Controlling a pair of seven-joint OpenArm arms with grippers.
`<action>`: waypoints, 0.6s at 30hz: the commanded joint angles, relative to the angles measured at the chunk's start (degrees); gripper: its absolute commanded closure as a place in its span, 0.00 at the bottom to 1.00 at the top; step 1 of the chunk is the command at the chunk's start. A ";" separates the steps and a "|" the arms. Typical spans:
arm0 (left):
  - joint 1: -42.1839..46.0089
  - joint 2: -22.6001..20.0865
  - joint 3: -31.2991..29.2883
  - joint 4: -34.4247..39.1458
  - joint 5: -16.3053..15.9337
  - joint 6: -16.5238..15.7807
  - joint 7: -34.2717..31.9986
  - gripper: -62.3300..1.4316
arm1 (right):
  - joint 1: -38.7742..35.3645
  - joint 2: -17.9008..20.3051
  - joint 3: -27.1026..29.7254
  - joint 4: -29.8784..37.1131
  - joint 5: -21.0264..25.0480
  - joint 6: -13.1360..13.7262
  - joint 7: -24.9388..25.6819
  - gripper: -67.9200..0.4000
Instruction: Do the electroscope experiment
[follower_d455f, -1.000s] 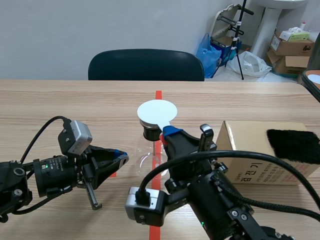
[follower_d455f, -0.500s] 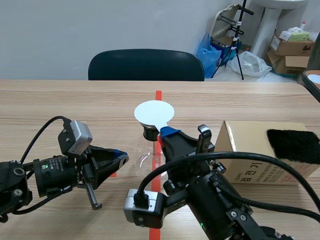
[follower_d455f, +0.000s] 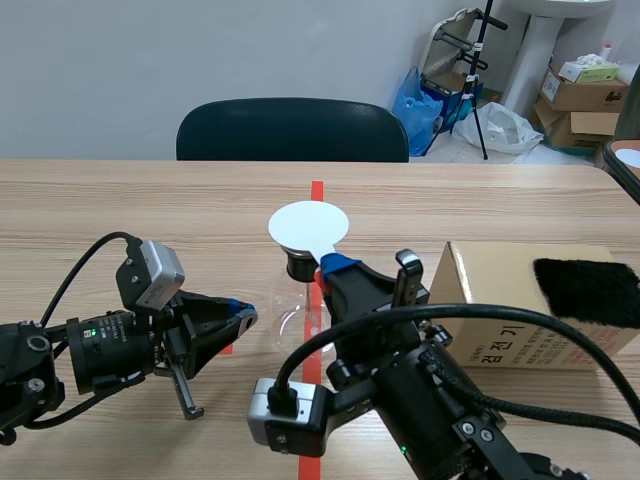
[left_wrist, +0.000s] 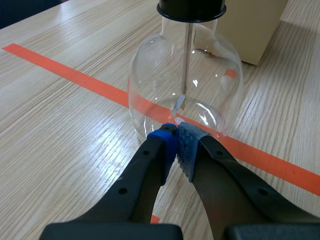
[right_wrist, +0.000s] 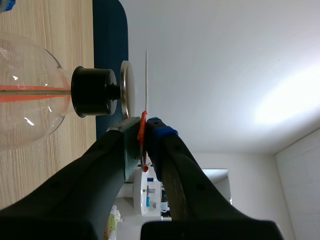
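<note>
Right wrist view: my right pincer (right_wrist: 144, 127) pinches the white disc (right_wrist: 146, 80) by its stem. The disc is edge-on, just apart from the top plate (right_wrist: 127, 90) of the flask (right_wrist: 25, 95). I judge this the charge-presenting step; next I should ease the disc nearer without knocking the plate.

Left wrist view: my left pincer (left_wrist: 176, 137), pressed together, lies just short of the glass.

Scene view: the flask stands mid-table on the tape line. A cardboard box (follower_d455f: 500, 320) bearing a black cloth (follower_d455f: 588, 290) sits near the table's (follower_d455f: 150, 210) right edge. A chair (follower_d455f: 292, 130) stands beyond the far edge.
</note>
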 joint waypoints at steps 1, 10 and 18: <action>-0.02 -0.50 -0.13 1.25 -0.42 0.02 -0.76 0.93 | 0.52 0.26 0.15 0.48 -0.04 -0.76 -0.33 0.98; -0.02 -0.52 -0.13 1.25 -0.42 0.02 -0.76 0.93 | 0.52 0.26 0.15 0.48 -0.04 -0.76 -4.11 0.98; -0.02 -0.52 -0.13 1.25 -0.42 0.02 -0.76 0.93 | 0.52 0.26 0.15 0.48 -0.04 -0.76 -13.44 0.98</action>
